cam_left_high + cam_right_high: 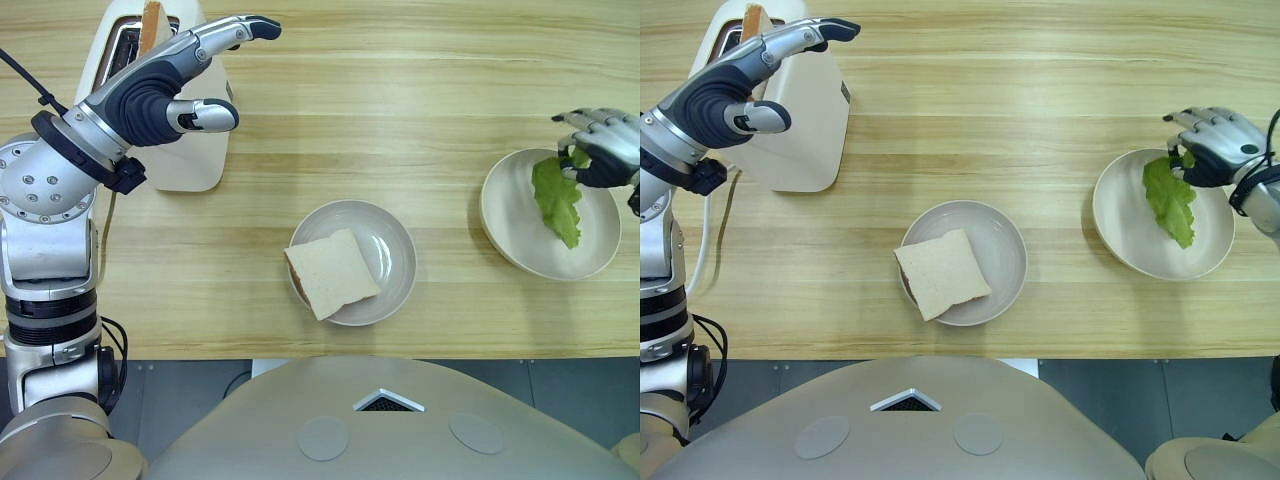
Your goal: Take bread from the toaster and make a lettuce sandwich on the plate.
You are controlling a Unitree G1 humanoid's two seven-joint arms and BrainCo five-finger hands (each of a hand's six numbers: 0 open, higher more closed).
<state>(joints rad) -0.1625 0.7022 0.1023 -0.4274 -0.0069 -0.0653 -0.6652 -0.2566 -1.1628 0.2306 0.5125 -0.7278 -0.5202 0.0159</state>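
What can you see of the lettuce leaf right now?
The lettuce leaf is one bright green, crinkled, elongated piece lying in the shallow beige bowl at the right of the table. Its upper end is in the curled right hand, which seems closed on it; its lower tip rests toward the bowl's near rim. Nothing else touches it.

pale wood-grain counter [400,120], streaked in honey bands. cream toaster [195,160], golden-brown toast [151,25]. beige plate [385,235], off-white bread slice [330,272] with a tan crust. bright green lettuce leaf [557,200], beige bowl [510,225]. left hand [165,85] and right hand [605,145]: silver and black.
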